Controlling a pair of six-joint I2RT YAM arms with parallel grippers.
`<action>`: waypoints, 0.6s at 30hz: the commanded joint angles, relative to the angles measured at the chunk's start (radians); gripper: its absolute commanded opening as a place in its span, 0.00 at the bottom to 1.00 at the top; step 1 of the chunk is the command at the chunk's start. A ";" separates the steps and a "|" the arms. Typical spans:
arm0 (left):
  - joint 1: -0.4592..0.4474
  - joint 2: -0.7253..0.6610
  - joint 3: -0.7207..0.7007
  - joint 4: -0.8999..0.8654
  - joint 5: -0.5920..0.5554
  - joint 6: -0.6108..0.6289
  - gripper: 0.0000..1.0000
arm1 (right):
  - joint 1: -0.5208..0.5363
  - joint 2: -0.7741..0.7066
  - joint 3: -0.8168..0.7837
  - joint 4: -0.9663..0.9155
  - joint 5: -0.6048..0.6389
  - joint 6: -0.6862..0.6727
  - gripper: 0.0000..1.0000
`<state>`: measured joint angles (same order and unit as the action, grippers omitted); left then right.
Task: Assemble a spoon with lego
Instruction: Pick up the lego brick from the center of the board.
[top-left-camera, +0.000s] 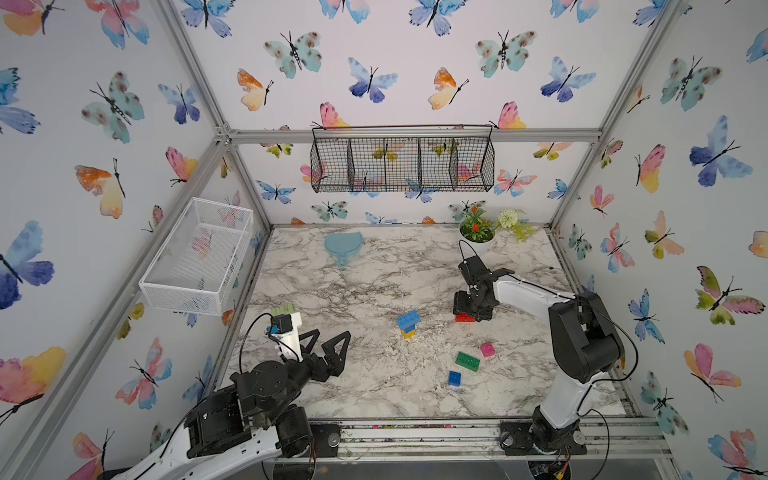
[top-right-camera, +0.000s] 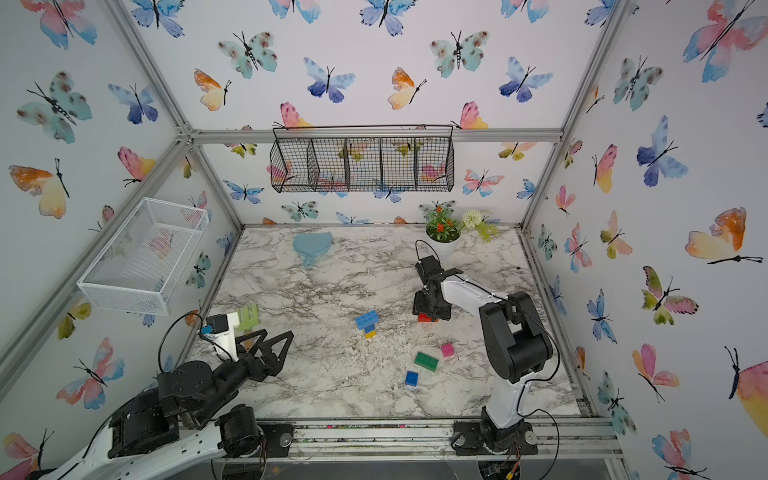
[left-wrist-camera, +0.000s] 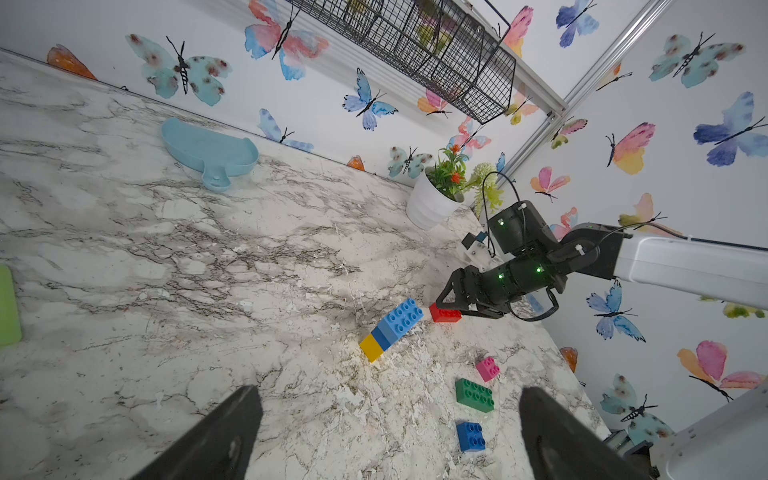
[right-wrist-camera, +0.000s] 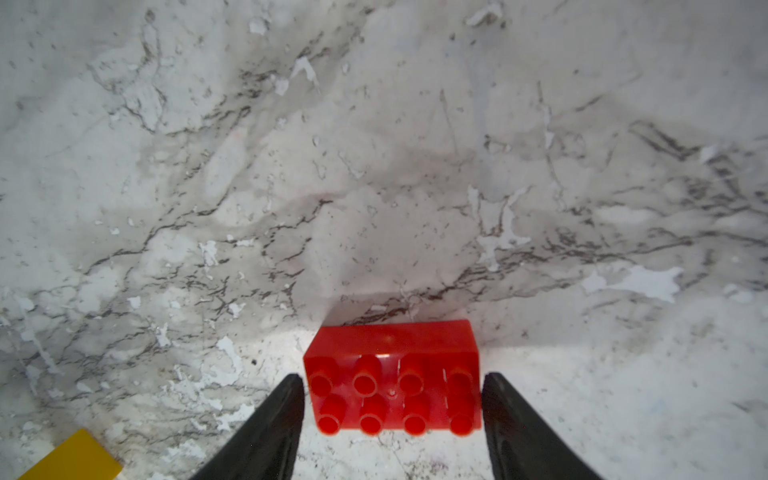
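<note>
A joined piece of light-blue, blue and yellow lego (top-left-camera: 408, 324) (top-right-camera: 367, 323) (left-wrist-camera: 392, 328) lies mid-table; its yellow end shows in the right wrist view (right-wrist-camera: 75, 457). Just right of it sits a long red brick (top-left-camera: 464, 318) (left-wrist-camera: 444, 313) (right-wrist-camera: 392, 365). My right gripper (top-left-camera: 467, 311) (right-wrist-camera: 392, 376) is down over it, open, one finger at each short end with a thin gap. Loose green (top-left-camera: 467, 360), pink (top-left-camera: 488, 350) and blue (top-left-camera: 454, 378) bricks lie nearer the front. My left gripper (top-left-camera: 332, 334) (left-wrist-camera: 390, 390) hovers wide open and empty at the front left.
A pale-teal paddle (top-left-camera: 343, 245) lies at the back, and a white plant pot (top-left-camera: 477, 239) stands at the back right behind my right arm. A pale green pronged utensil (top-right-camera: 248, 318) lies by the left edge. A white mesh basket (top-left-camera: 197, 257) and a black wire basket (top-left-camera: 401, 164) hang on the walls.
</note>
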<state>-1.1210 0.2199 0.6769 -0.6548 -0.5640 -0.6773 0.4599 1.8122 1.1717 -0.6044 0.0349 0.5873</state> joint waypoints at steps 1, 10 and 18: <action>-0.003 0.001 -0.008 0.007 -0.017 0.010 0.98 | 0.008 0.022 0.012 -0.005 0.019 0.013 0.69; -0.003 0.001 -0.007 0.009 -0.017 0.011 0.98 | 0.016 0.049 0.026 -0.002 0.019 0.007 0.69; -0.003 0.001 -0.008 0.009 -0.016 0.010 0.98 | 0.017 0.066 0.026 -0.002 0.025 0.002 0.66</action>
<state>-1.1213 0.2199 0.6769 -0.6548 -0.5640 -0.6773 0.4713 1.8423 1.1995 -0.5949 0.0383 0.5869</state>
